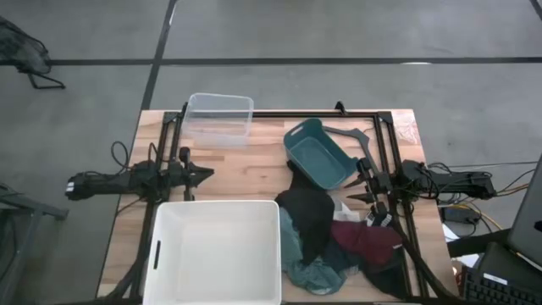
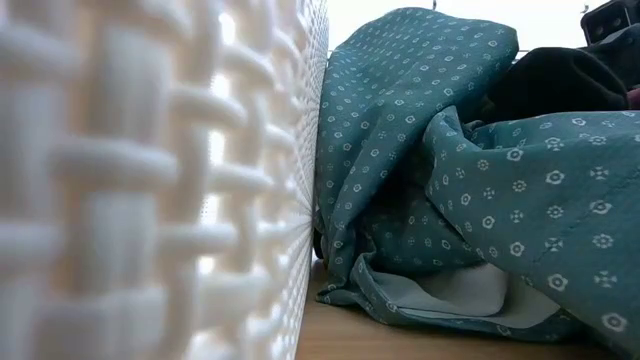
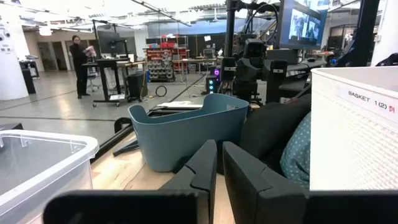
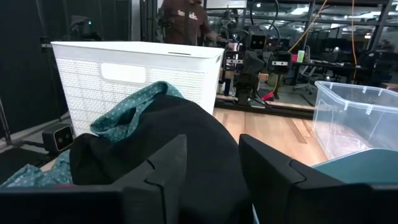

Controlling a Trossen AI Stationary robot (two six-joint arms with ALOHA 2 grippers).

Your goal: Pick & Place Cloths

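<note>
The cloths [image 1: 334, 241] lie in a heap on the wooden table [image 1: 254, 169], just right of the big white tub [image 1: 217, 251] and in front of the teal basket [image 1: 320, 152]; a black cloth [image 4: 161, 137] drapes over a teal-green patterned one [image 2: 470, 170], which presses against the tub's woven wall, with a maroon piece [image 1: 368, 240] to the right; the right gripper [image 1: 366, 201] sits at the heap's right edge, fingers spread with a clear gap, pinching nothing; the left gripper [image 1: 206, 174] waits well above the table between the clear plastic bin [image 1: 220, 119] and the tub, fingers pressed nearly together, empty; a person [image 3: 79, 65] stands far off in the room.
</note>
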